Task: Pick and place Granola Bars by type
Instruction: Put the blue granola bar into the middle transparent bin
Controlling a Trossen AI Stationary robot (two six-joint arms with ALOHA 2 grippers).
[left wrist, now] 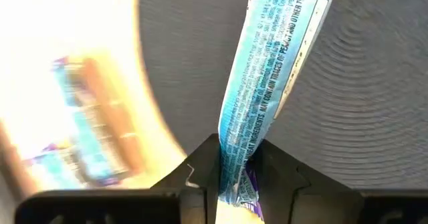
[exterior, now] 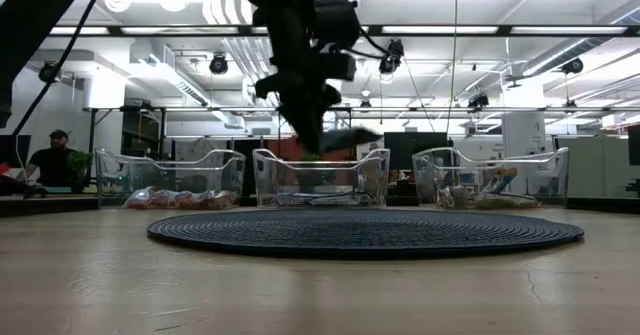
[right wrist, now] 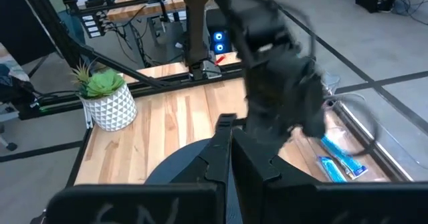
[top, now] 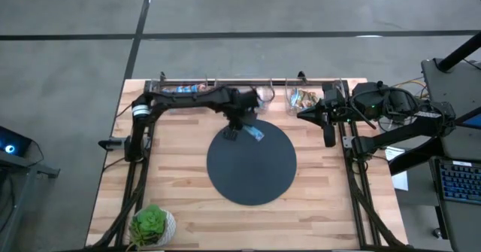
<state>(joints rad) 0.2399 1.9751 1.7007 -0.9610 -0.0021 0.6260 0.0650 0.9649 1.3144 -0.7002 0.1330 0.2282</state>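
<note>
Granola bar gripped over the far edge of the mat

Blue granola bar [left wrist: 267, 83] is hanging pinched by one end in the left end effector [top: 242, 124], which is clenching on the wrapper above the far left rim of the dark round mat [top: 252, 177]. In the low view the bar [exterior: 345, 135] is sticking out sideways from the end effector [exterior: 312, 125], clear of the mat [exterior: 365, 232].

Other bars are lying in clear bins along the far edge of the worktop [top: 173, 184]: blue ones in the left bin [exterior: 170, 178] and tan ones in the right bin [exterior: 490, 178].

Right end effector [top: 328, 128] is waiting at the far right, beside the mat, fingers pressed together and holding nothing. A potted plant [top: 152, 226] is sitting at the near left corner.
</note>
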